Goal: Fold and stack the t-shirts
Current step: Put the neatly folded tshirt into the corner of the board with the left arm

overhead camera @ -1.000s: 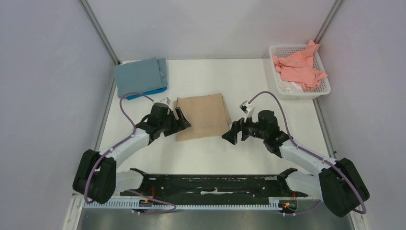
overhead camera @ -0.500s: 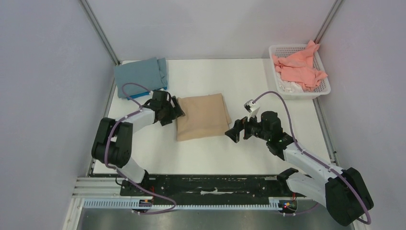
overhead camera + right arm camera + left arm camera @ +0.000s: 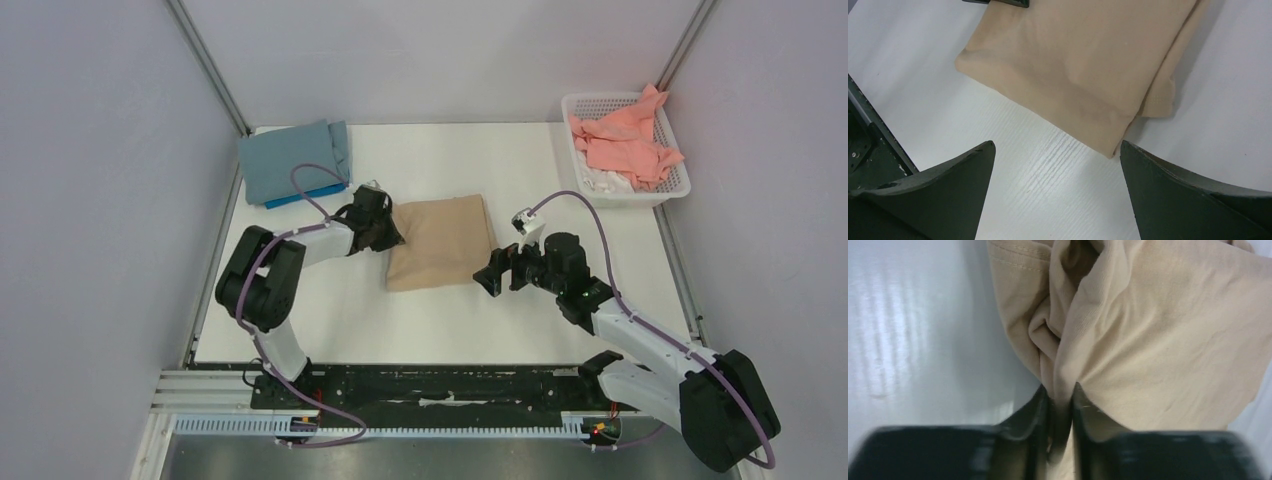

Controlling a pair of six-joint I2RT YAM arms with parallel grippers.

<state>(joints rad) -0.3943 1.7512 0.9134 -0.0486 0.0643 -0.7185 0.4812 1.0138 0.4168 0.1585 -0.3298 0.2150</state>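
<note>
Shifted rightward from half a second ago, the folded beige t-shirt is lying between both arms, the left gripper pinching its bunched left edge. The right gripper is hovering spread and empty just beside its right corner, the grey-blue stack waiting far-left, nearer the left arm.

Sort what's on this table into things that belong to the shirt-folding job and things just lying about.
Job in hand:
beige shirt, pinched by the left pincer
grey-blue shirt on top of the bright blue shirt
pink shirt, heaped in the white basket
right pincer, open

Just there:
white basket
table
</note>
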